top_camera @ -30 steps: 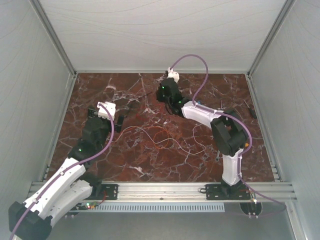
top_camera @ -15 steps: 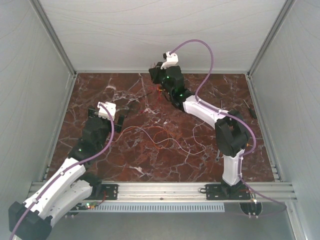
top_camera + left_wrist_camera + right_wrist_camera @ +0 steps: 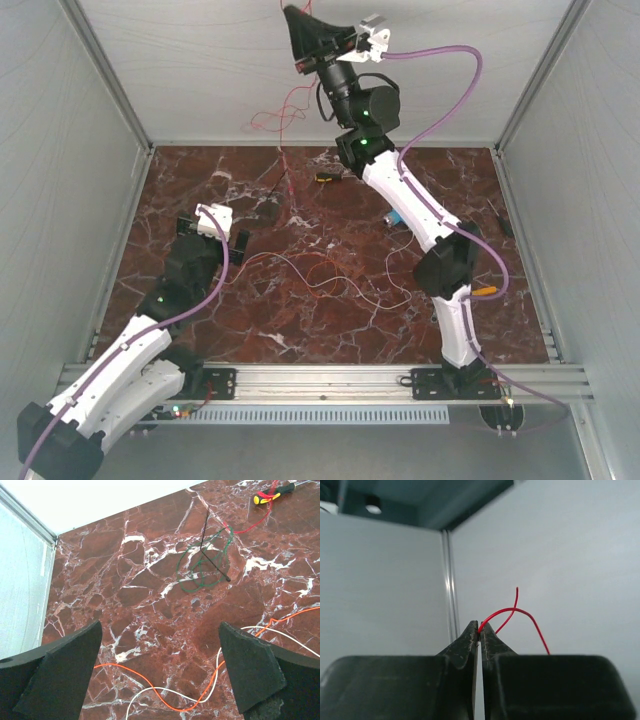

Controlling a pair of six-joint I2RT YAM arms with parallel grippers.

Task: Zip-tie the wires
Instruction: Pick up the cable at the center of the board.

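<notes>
1. Wires (image 3: 318, 283), hair-thin flexible strands in red, orange and white, are split between two places: most lie in loose curves on the dark red marble-patterned tabletop (image 3: 200, 190), and one is lifted off it.
2. The orange and white strands cross each other near the middle of the tabletop, between the two arms. In the left wrist view they run just below and beside the left fingertips.
3. A single red strand (image 3: 512, 609) is pinched at the very tips of the right gripper (image 3: 479, 628), whose black jaws are pressed together on it. A short arc and a free end stick out past the tips.
4. The right arm reaches high in front of the white back wall (image 3: 200, 60). From its grip the red strand hangs down in slack loops to the far part of the tabletop.
5. The lower run of the red strand passes by a small yellow-and-black-handled tool (image 3: 272, 492) lying near the far edge.
6. The left gripper (image 3: 160, 635) hovers over the left part of the tabletop with its black fingers spread wide and nothing between them.
7. Ahead of it lies a thin green wire (image 3: 192, 570) in a loose coil, with a slim black strip (image 3: 212, 560) lying across it.
</notes>
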